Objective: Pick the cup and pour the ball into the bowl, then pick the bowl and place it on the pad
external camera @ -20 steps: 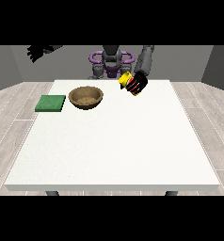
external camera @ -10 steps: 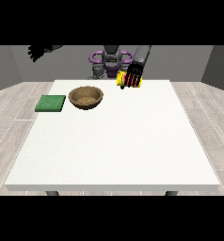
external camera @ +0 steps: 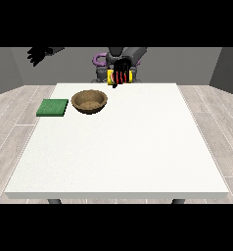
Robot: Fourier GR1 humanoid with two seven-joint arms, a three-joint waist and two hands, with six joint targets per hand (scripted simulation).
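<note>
1. Hand at view's right point(external camera: 121, 68) is gripping the yellow cup point(external camera: 119, 77), fingers wrapped round it, above and to the right of the bowl point(external camera: 89, 101).
2. Bowl is sitting on the table point(external camera: 123, 147), w/ green pad point(external camera: 53, 107) just left of it.
3. Hand at view's left point(external camera: 38, 54) is hanging high, left of bowl, fingers spread, holding nothing.

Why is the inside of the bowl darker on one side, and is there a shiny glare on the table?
In the front view, the bowl has a shaded inner wall on its far side, where the rim blocks light; the table looks evenly white with no glare; the green pad casts almost no shadow.
</note>
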